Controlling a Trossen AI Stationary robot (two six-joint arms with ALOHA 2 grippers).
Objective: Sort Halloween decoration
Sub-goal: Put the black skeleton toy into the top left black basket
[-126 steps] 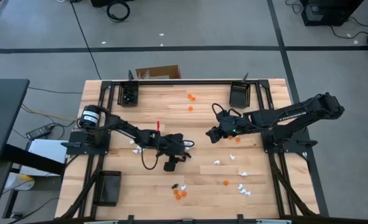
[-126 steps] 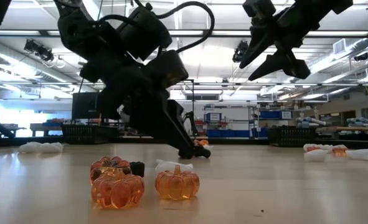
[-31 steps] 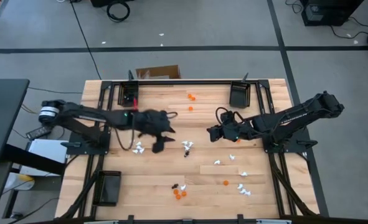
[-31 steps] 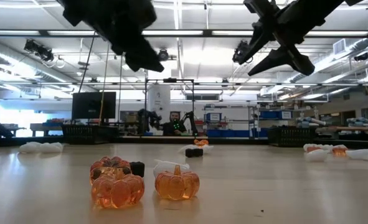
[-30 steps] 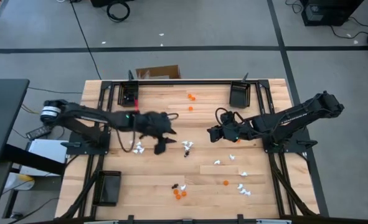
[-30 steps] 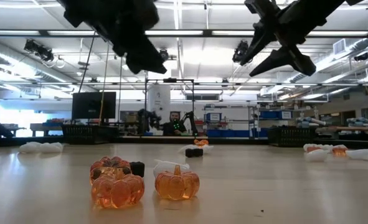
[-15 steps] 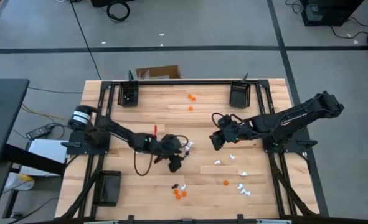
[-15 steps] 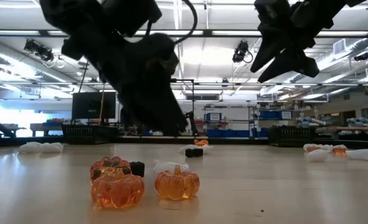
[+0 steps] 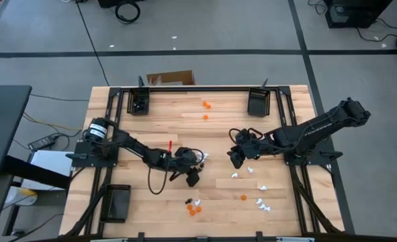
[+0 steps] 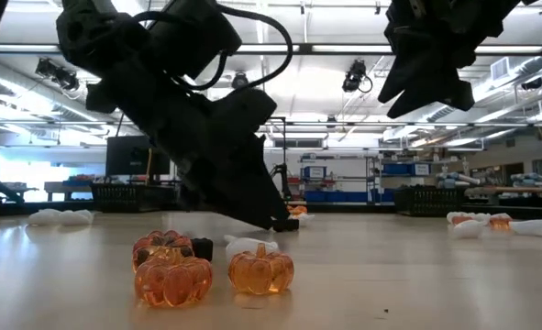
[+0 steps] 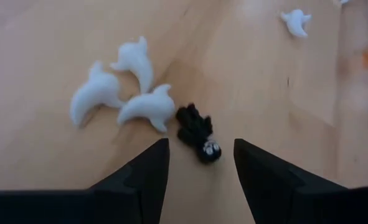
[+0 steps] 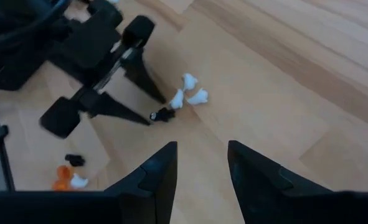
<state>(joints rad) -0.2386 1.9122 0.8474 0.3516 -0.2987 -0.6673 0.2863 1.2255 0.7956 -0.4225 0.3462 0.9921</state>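
The decorations lie scattered on the wooden table: three white ghosts (image 11: 124,93) with one black trinket (image 11: 196,130) beside them, more white ones (image 9: 260,200) near the right side, and orange pumpkins (image 10: 261,270) toward the near edge. My left gripper (image 11: 199,149) is open and low at the table. Its fingertips stand on either side of the black trinket's near end, and I see no touch. In the high view it sits mid-table (image 9: 197,167). My right gripper (image 12: 202,149) is open and hangs raised (image 10: 426,73), right of the ghost cluster (image 9: 201,158).
Small black trays sit at the far left (image 9: 139,102), the far right (image 9: 257,102) and the near left (image 9: 116,202). Three orange pieces (image 9: 206,105) lie near the far edge. A mixed cluster (image 9: 195,206) lies by the near edge, with bare wood around it.
My left gripper swung from a raised spot left of the ghosts toward the near edge and came down to the table, ending with its open fingers around the black trinket. My right gripper drifted slightly toward the near edge and tipped downward. No trinket moved.
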